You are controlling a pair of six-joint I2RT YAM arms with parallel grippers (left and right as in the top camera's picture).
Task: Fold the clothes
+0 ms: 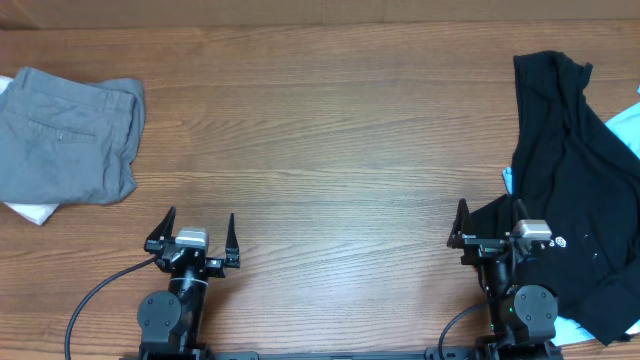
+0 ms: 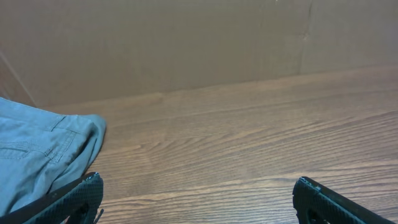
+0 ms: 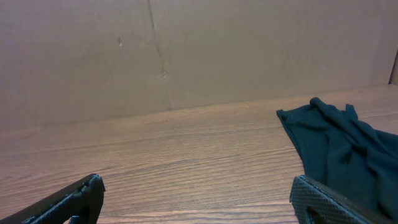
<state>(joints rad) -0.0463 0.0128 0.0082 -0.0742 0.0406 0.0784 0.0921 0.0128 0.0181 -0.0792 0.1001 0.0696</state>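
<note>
Black shirt (image 1: 560,190): crumpled at the right edge of the overhead frame. It lies on top of the heap, so you would take it first.
Light blue T-shirt (image 1: 625,125): only slivers show under the black one.
Right gripper (image 1: 495,228): jaws spread wide and empty, at the shirt's lower-left edge.
Left gripper (image 1: 194,235): also wide apart and empty, at lower left, well apart from the shirt.
Grey trousers (image 1: 65,135): upper left, folded over something white (image 1: 30,212), likely set aside as done.
Count: two unfolded garments, one folded grey piece, one white piece, two grippers.

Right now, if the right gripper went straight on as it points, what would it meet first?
Probably the back wall, as the right gripper points level, well above the black shirt. Between the fingers the table looks bare to the back wall; depth is unclear.
</note>
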